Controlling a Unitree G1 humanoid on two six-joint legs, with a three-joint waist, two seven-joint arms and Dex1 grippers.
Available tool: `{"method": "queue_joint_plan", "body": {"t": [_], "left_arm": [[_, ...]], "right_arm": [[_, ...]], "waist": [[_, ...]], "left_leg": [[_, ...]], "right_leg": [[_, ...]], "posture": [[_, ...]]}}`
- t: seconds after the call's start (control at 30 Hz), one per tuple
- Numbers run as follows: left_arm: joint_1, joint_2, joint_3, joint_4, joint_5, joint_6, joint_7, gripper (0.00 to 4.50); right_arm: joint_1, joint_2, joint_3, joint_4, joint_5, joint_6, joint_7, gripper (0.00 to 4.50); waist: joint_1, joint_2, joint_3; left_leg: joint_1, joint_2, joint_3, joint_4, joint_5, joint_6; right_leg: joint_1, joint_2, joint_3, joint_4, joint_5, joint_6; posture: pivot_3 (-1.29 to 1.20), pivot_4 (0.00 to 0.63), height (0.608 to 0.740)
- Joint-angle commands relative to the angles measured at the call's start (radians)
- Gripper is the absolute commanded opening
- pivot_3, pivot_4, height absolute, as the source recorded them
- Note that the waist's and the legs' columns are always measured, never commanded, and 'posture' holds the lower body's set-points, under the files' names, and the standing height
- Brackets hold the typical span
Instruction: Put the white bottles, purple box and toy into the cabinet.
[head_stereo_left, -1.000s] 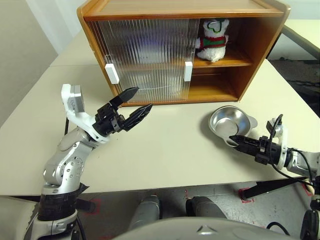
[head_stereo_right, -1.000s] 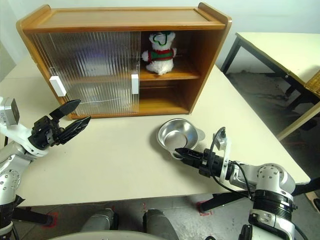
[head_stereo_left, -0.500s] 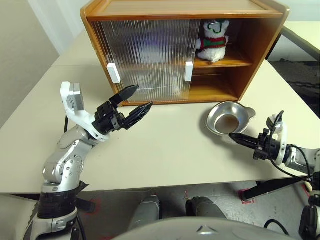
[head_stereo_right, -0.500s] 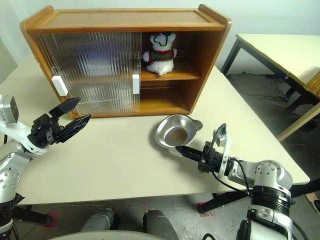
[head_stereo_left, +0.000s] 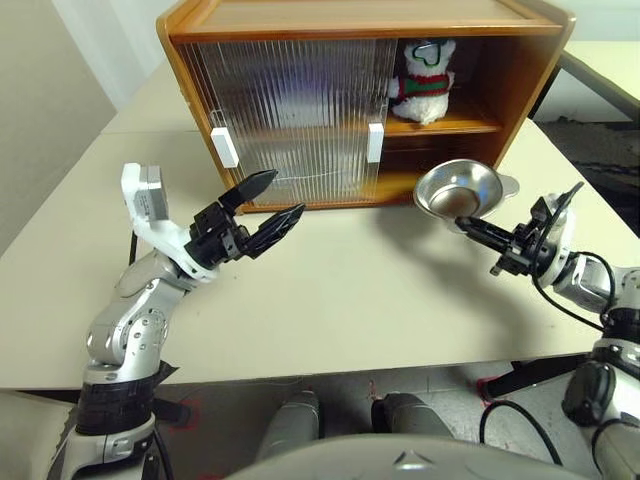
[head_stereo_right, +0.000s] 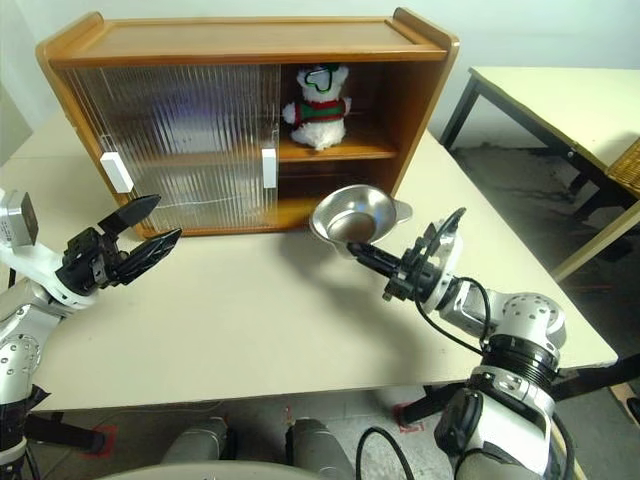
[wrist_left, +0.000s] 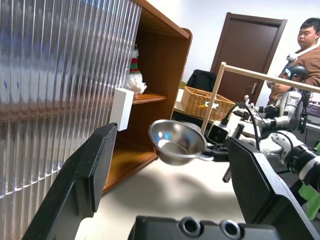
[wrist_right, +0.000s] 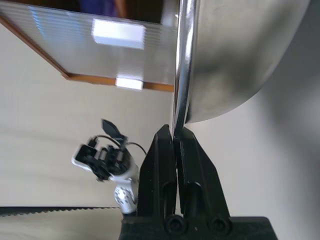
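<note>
Now your right gripper (head_stereo_left: 466, 226) is pinched on the rim of the metal bowl (head_stereo_left: 458, 188), held above the table (head_stereo_left: 340, 290) at 3 o'clock. Your left gripper (head_stereo_left: 268, 203), jaws spread, hovers at 9. The toy (head_stereo_left: 424, 79) sits on the cabinet's (head_stereo_left: 360, 20) upper shelf at 12.

The cabinet (head_stereo_left: 360, 100) stands on the bench (head_stereo_left: 340, 290); the toy (head_stereo_left: 424, 80) sits on its upper shelf, right side; the bowl (head_stereo_left: 458, 190) hangs before its lower right opening
</note>
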Motion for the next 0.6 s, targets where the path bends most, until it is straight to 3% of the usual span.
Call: {"method": "queue_joint_plan", "body": {"t": [0.03,0.3,0.6], "left_arm": [[-0.004,0.002,-0.004,0.007,0.021,-0.005,-0.004,4.5],[0.004,0.01,0.013,-0.011,0.021,0.001,0.005,4.5],[0.012,0.021,0.024,-0.028,0.014,0.009,0.015,4.5]], "right_arm": [[-0.056,0.047,-0.048,0.037,0.014,0.009,-0.059,0.03],[-0.144,0.173,-0.061,0.103,0.0,-0.1,-0.161,0.03],[-0.211,0.2,-0.065,0.189,0.003,-0.226,-0.215,0.03]], "waist": [[0.0,0.0,0.0],[-0.001,0.0,0.0],[0.001,0.001,0.0]], "left_leg": [[0.0,0.0,0.0,0.0,0.0,0.0],[0.001,0.001,0.0,0.001,0.0,0.001],[0.001,0.002,-0.001,0.002,0.0,0.0]], "right_leg": [[0.0,0.0,0.0,0.0,0.0,0.0],[-0.002,0.002,0.0,0.007,0.0,-0.001],[-0.003,0.003,-0.001,0.011,0.0,-0.008]], "posture": [[0.02,0.041,0.74],[0.04,0.037,0.74],[0.05,0.038,0.74]]}}
